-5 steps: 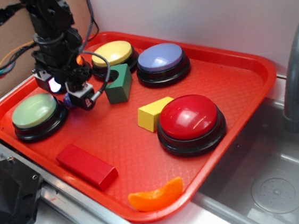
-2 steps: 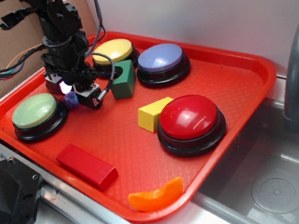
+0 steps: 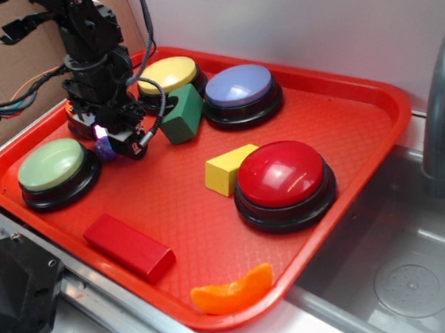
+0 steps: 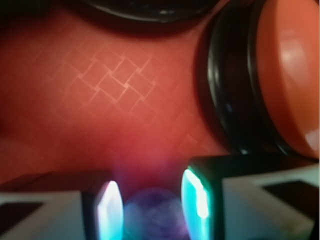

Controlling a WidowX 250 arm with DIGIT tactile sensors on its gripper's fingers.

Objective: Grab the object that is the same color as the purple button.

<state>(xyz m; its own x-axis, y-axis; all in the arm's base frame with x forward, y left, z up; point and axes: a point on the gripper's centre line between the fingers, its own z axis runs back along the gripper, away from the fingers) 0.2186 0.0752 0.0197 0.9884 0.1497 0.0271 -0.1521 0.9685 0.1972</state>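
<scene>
With my end effector (image 4: pixel 151 207) closed on the small marbled purple ball (image 4: pixel 152 217) on the red plastic tray (image 3: pixel 345 122) beside the green-topped round button (image 3: pixel 51 164), I should hold gently, centred, lest it roll.

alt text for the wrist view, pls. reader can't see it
Blurred close-up from the wrist camera: a small purple ball sits between the end effector fingers at the bottom edge, over the red tray. An orange button on a black base fills the right side, and another dark base edges the top.
</scene>
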